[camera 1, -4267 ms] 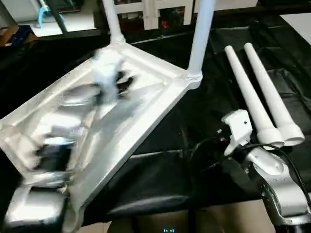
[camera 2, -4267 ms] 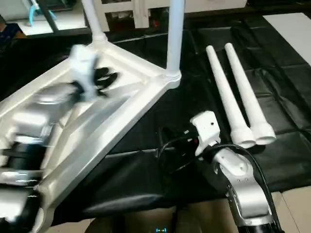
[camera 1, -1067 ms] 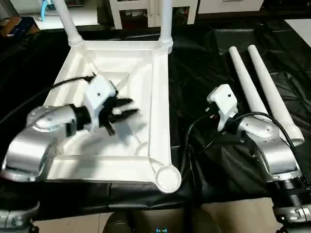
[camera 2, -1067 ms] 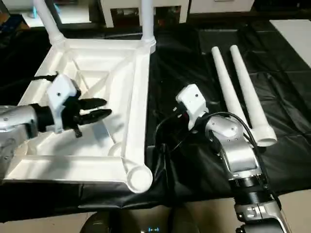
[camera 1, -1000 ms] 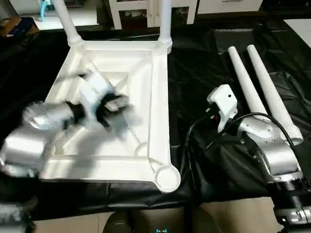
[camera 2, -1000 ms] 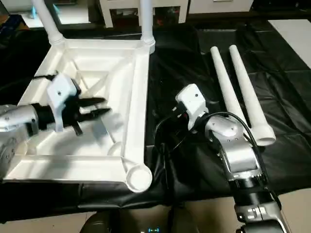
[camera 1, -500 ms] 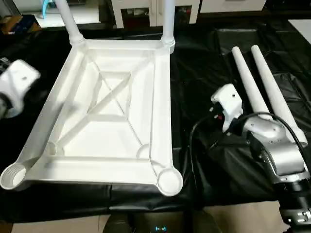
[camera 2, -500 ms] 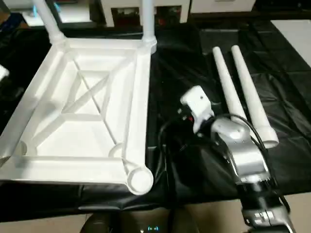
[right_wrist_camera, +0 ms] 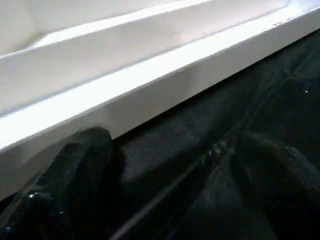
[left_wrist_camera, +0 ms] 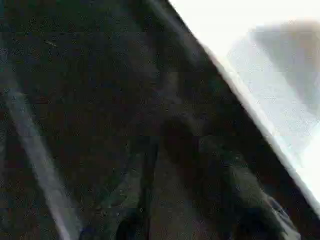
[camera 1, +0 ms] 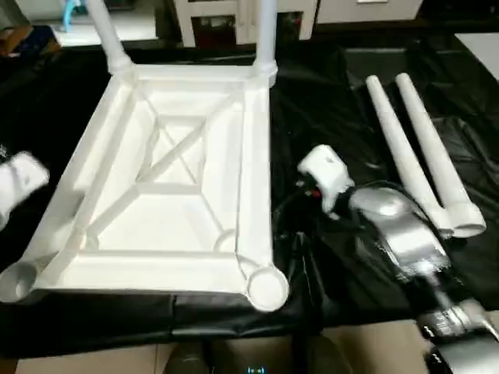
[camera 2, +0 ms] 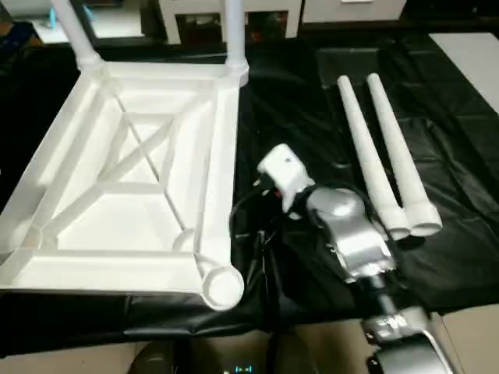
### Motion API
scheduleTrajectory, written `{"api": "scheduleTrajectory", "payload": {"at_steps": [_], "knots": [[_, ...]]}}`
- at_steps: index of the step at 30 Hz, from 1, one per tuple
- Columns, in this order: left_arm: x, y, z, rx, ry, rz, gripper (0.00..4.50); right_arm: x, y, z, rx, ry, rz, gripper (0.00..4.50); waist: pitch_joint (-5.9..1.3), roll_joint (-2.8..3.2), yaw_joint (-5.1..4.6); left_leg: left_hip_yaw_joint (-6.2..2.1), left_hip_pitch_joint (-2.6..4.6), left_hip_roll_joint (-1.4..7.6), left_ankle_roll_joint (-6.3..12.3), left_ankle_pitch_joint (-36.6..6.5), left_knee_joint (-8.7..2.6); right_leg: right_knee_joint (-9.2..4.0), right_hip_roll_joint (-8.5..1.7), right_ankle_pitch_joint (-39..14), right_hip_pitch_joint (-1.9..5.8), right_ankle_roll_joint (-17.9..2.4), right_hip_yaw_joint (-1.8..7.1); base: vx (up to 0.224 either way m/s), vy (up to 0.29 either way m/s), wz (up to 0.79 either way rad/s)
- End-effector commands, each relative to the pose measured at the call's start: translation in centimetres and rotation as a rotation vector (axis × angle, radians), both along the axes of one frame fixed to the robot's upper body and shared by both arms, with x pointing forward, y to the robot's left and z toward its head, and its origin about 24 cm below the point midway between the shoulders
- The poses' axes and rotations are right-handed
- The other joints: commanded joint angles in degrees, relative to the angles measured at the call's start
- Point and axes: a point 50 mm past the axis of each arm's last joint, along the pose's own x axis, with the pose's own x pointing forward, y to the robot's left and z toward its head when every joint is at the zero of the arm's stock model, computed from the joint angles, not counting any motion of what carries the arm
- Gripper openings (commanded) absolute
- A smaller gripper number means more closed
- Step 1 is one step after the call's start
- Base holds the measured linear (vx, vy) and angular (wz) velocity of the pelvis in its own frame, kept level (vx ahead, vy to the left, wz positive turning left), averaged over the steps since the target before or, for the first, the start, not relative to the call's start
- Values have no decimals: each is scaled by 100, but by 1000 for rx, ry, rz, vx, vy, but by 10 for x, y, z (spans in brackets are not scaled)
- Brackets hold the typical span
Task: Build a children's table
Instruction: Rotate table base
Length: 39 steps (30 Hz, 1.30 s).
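1. White blur at the far left edge of the head view is the left arm's wrist block (camera 1: pixel 19 181), sitting off the left side of the tabletop. In the left wrist view the left gripper (left_wrist_camera: pixel 192 220) is just dark shapes over black sheeting, so honestly I can't tell what the fingers are doing or whether anything is in them.

2. Next over is the white plastic rectangular tabletop (camera 1: pixel 168 179), lying upside down on the black plastic sheet (camera 2: pixel 312 86) so the X-shaped ribs face up. Two white tapered tube legs are plugged into its far corner sockets and stand upright: the far-left leg (camera 1: pixel 105 35) leans a bit, the far-right leg (camera 1: pixel 266 31) is straight.

3. Both near corners have open round sockets, the near-left socket (camera 1: pixel 17 280) and the near-right socket (camera 1: pixel 267 286), nothing in them.

4. Right gripper (right_wrist_camera: pixel 165 165) comes in just beside the tabletop's right long edge, low over the sheet. Its black fingers (right_wrist_camera: pixel 75 175) are spread wide with nothing between them, and the white rim runs right past the tips. The silver right forearm (camera 2: pixel 347 230) angles in from the bottom right.

5. Two loose white tapered legs (camera 2: pixel 386 156) lie side by side on the sheet, touching, wide ends toward the robot, right of the forearm.
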Motion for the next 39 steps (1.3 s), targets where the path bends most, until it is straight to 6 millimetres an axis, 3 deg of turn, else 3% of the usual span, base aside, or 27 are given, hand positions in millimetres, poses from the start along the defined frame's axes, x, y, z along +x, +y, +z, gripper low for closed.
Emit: {"api": "scheduleTrajectory", "payload": {"at_steps": [1,5,6,8,15,19,24,25,27,31,32,33,34,35,36,37,39], "knots": [[-7,3,-7,7,65,-1,169,5,14,-1,-19,-16,32,448,-529,21,-1,42,118,-32,41,-1569,-474,-277,-83,-1673,367,-1289,112,0,0,0],[-15,2,-16,-33,104,3,169,21,30,3,4,-30,12,448,-517,46,-28,39,162,-21,-20,-1728,-487,-282,-78,-1690,345,-1322,119,0,0,0],[-17,1,-18,-44,115,-1,169,25,34,4,7,-39,-3,448,-521,10,-46,34,148,-27,-18,-1752,-486,-270,-84,-1713,360,-1340,121,0,0,0],[-18,0,-20,-69,118,-4,169,32,39,7,4,-59,-25,448,-503,-7,-70,39,165,-24,-18,-1823,-499,-297,-70,-1788,345,-1322,120,0,0,0],[-20,-12,-20,-176,98,-41,169,48,57,23,42,-138,-83,448,-523,-5,-109,62,169,-15,78,-1547,-477,-243,-61,-1347,355,-1507,128,0,0,0],[-16,-35,-14,-296,63,-114,169,56,52,31,56,-212,-158,448,-550,17,-79,96,192,-20,165,-1213,-451,-199,-40,-933,352,-1680,123,0,0,0],[-11,-52,-10,-358,34,-164,169,62,27,40,118,-251,-234,448,-561,16,18,123,183,-38,325,-1069,-429,-179,-17,-717,377,-1701,112,0,0,0],[-10,-54,-9,-349,29,-167,169,62,14,43,149,-261,-223,448,-567,36,32,121,189,-34,336,-1105,-427,-177,-15,-697,382,-1699,105,0,0,0],[-10,-53,-8,-332,27,-161,169,60,7,44,150,-269,-204,448,-568,17,46,123,181,-32,377,-1112,-418,-168,-11,-637,391,-1702,104,0,0,0],[-8,-44,0,-269,9,-127,169,49,-9,48,159,-292,-83,448,-547,41,68,105,155,-34,442,-1243,-422,-187,-16,-852,404,-1615,93,0,0,0],[-7,-37,6,-230,-2,-114,169,40,-14,54,182,-307,-22,448,-554,31,71,102,157,-38,425,-1247,-420,-195,-9,-886,410,-1588,92,0,0,0],[-7,-32,12,-216,-23,-102,169,31,-18,60,219,-313,23,448,-556,89,100,91,172,-41,433,-1258,-416,-200,4,-860,413,-1516,89,0,0,0],[-5,-29,18,-206,-44,-96,169,23,-20,66,248,-315,63,448,-572,33,90,80,148,-50,448,-1164,-423,-192,19,-749,443,-1487,85,0,0,0],[-3,-26,26,-194,-75,-97,169,9,-23,72,274,-318,121,448,-549,74,98,72,151,-62,442,-1180,-436,-211,36,-792,443,-1469,80,0,0,0],[-3,-26,27,-192,-79,-98,169,7,-24,73,277,-318,129,448,-570,54,121,78,194,-40,461,-1170,-422,-215,37,-680,422,-1454,93,0,0,0],[-1,-26,31,-195,-97,-102,169,0,-27,75,265,-317,151,448,-556,78,108,66,156,-47,434,-1211,-448,-223,42,-757,434,-1481,72,0,0,0],[4,-28,38,-174,-129,-122,169,-8,-33,74,231,-311,172,448,-531,89,102,66,169,-44,317,-1436,-463,-252,20,-1070,417,-1499,77,0,0,0]]}}
